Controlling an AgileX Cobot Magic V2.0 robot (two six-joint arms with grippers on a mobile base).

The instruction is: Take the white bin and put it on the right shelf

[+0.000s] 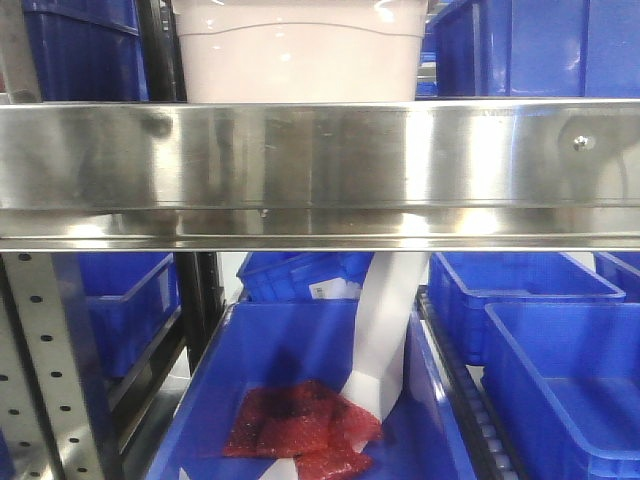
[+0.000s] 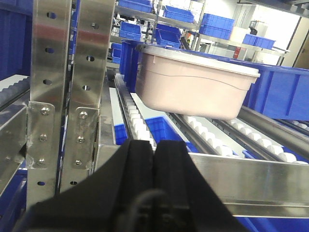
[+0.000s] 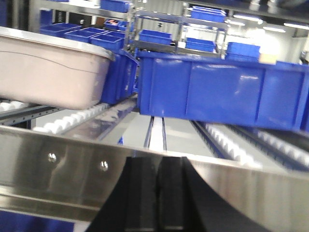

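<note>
i see the pinkish-white plastic bin (image 2: 193, 84) resting on the white rollers (image 2: 207, 135) of the stainless steel shelf (image 1: 320, 160), beside a blue crate (image 3: 222, 89); left hand (image 2: 154, 159) and right hand (image 3: 157, 179) pressed together, holding nothing

white bin (image 1: 300, 50) cropped at top edge and hidden below by shelf rail (image 1: 320, 165), bin's left end cut off in right wrist view, red bag (image 1: 300, 432) clipped at bottom edge

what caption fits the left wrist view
White bin resting on the shelf rollers, shut left tool in front.
</note>
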